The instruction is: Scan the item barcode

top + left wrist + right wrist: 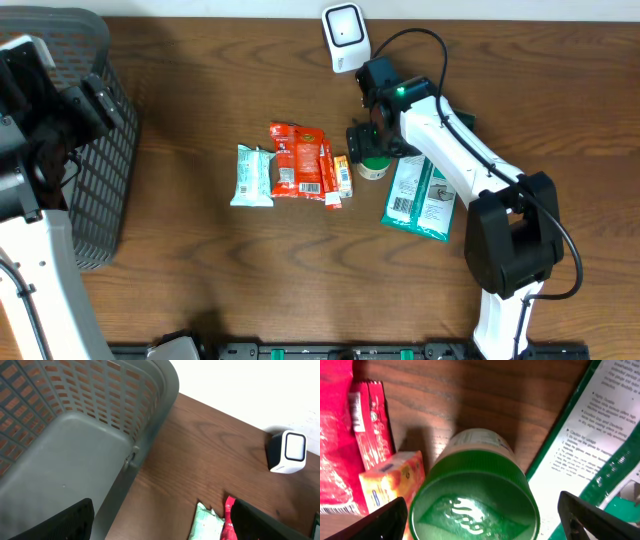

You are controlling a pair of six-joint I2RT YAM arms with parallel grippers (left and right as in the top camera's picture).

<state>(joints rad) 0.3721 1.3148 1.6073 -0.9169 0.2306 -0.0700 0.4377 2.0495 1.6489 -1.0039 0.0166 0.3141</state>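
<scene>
Right wrist view has the right tool (485,517) spread wide around a green-lidded jar (475,490), untouched, standing on the desk (470,395) between an orange box (390,477) and a pouch (590,435). The left tool (165,520) hangs spread by the basket (75,435).

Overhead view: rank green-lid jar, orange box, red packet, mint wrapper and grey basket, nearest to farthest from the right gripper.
From the right gripper:
1. green-lid jar, directly under it
2. orange box, just image-left of the jar
3. red packet, table centre
4. mint wrapper, image-left of the red packet
5. grey basket, far image-left edge
</scene>
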